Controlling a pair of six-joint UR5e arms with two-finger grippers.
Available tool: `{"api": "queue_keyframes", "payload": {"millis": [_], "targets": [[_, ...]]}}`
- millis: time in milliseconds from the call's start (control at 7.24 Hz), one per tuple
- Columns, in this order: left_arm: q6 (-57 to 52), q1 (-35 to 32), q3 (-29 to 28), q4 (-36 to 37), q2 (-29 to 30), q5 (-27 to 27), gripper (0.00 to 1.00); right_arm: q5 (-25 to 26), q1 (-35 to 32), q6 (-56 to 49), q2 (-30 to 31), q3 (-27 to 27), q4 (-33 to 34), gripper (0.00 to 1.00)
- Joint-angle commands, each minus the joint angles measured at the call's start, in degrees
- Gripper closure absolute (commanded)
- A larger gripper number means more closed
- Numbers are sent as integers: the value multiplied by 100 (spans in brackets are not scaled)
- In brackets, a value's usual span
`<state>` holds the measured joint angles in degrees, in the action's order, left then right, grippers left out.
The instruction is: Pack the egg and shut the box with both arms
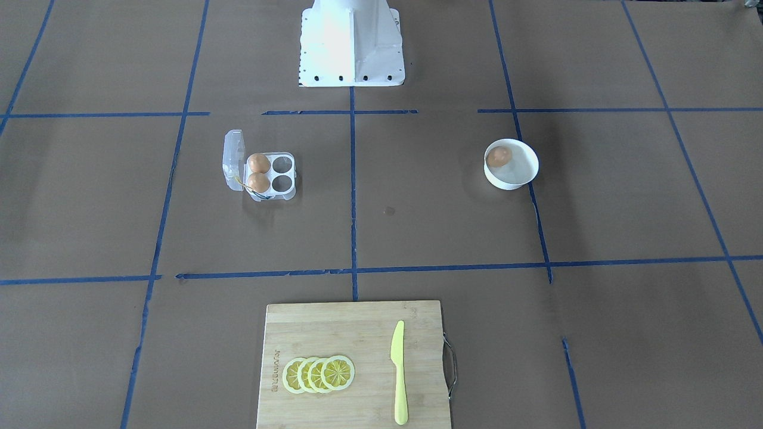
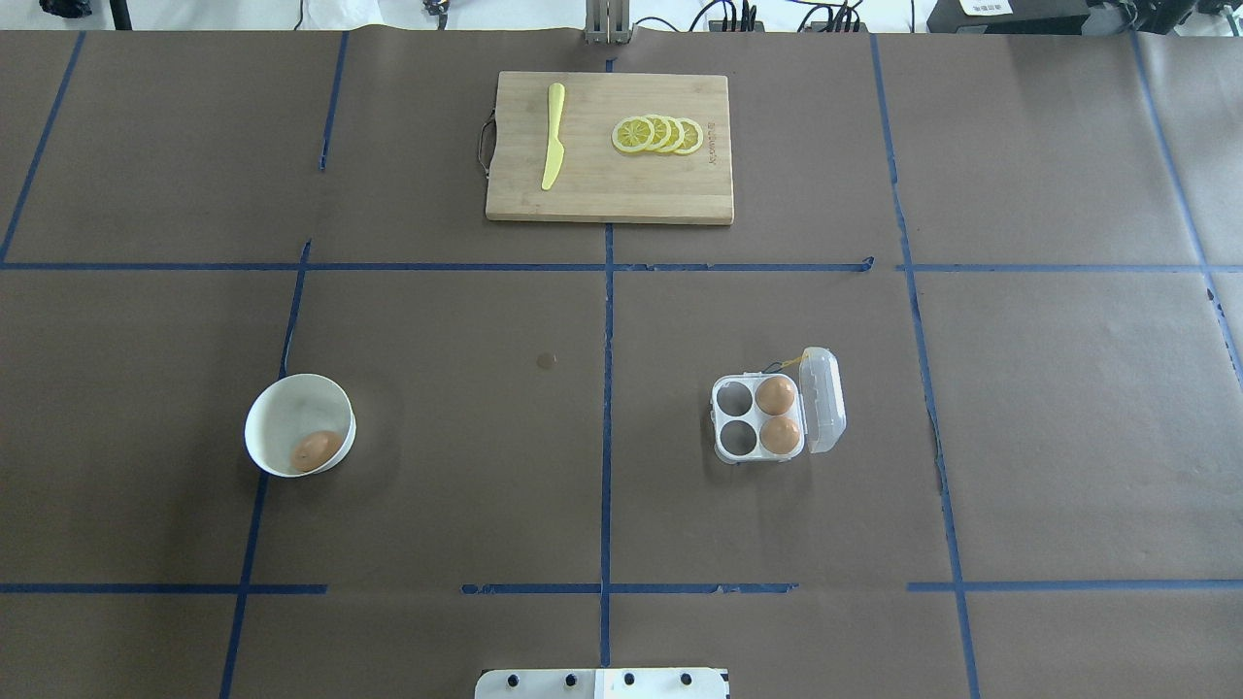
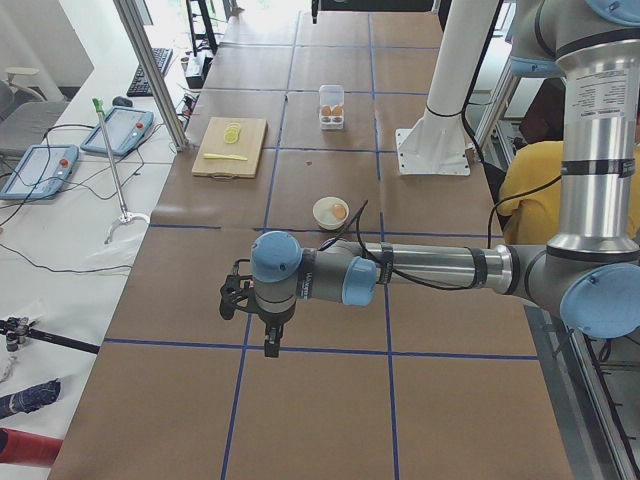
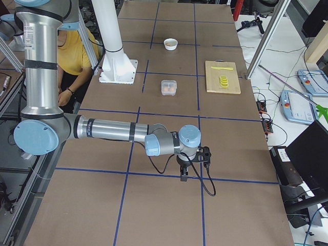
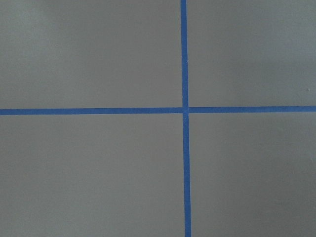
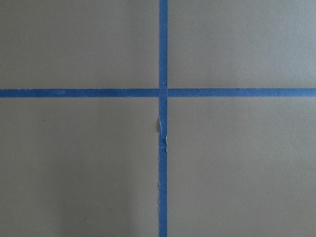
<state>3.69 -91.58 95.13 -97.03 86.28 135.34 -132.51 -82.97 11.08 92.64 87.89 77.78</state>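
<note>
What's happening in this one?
Nothing is being handled yet. The small orange-brown egg lies in the round white bowl. The clear plastic four-cup egg carton sits with its lid open, holding two brown eggs and two empty cups. The left pincer and right pincer hang above the table at its opposite ends, far from both.

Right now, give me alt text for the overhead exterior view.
A clear four-cup egg carton sits open right of centre, two brown eggs in the cups beside its lid, two cups empty. A third egg lies in a white bowl at left; at the far edge, a wooden cutting board holds a yellow knife and lemon slices.
</note>
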Motion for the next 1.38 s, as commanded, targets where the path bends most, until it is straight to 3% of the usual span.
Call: {"api": "queue_keyframes", "payload": {"millis": [0, 414, 691, 967, 1243], "targets": [[0, 0, 5, -17, 3, 1, 0, -3, 0, -9, 0, 0, 0, 0], [0, 9, 31, -35, 11, 36, 0, -3, 9, -70, 0, 35, -9, 0], [-105, 88, -47, -944, -58, 19, 0, 14, 378, -149, -96, 157, -18, 0], [-44, 351, -13, -1002, 37, 36, 0, 905, 955, 16, -115, 754, -586, 0], [-44, 369, 31, -1814, 222, 37, 0, 885, 1108, 385, -430, 826, -598, 0]]}}
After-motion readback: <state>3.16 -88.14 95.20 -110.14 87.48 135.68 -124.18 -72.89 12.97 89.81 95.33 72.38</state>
